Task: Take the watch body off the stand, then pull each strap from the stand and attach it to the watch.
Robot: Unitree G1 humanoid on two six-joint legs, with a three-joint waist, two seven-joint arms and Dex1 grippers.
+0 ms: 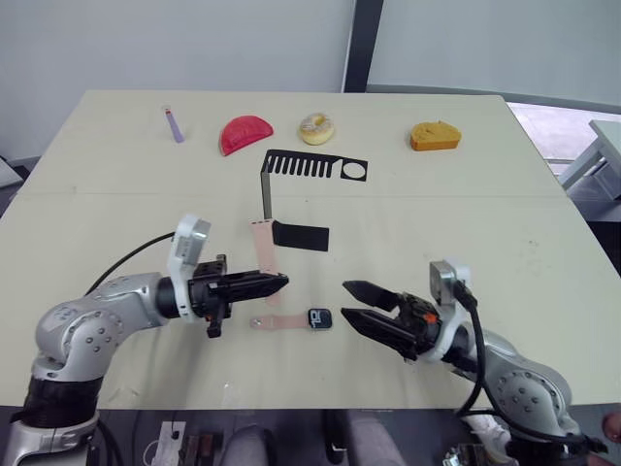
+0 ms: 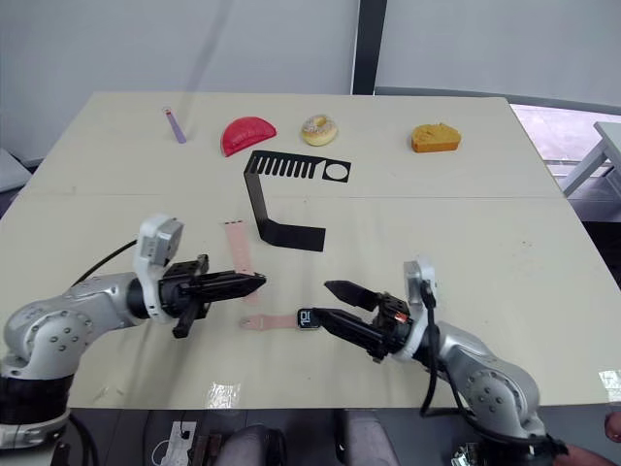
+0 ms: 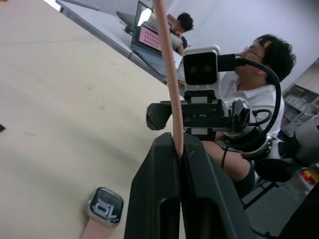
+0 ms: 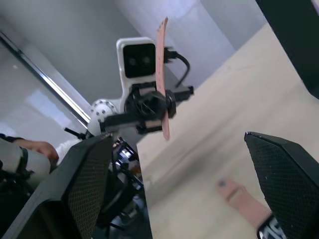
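Left wrist view shows the left pincer [image 3: 180, 199] clenched on the second strap [image 3: 168, 74], its two black fingers pressed together on the band's lower end while the rest rises free above them. From the head camera this strap [image 1: 262, 248] stands in front of the stand [image 1: 296, 184], which sits empty mid-counter [image 1: 485, 223]. Just ahead of the left pincer [image 1: 277, 283], the watch [image 1: 319, 318] lies flat on the counter with the first strap [image 1: 279, 323] already joined on its left side. Across from it, the right pincer [image 1: 351, 302] is released, fingers spread wide, tips well above the counter. I judge the body and first strap done and the second attachment in hand. Next, the right pincer likely needs to reach up and grasp the strap that the left holds.
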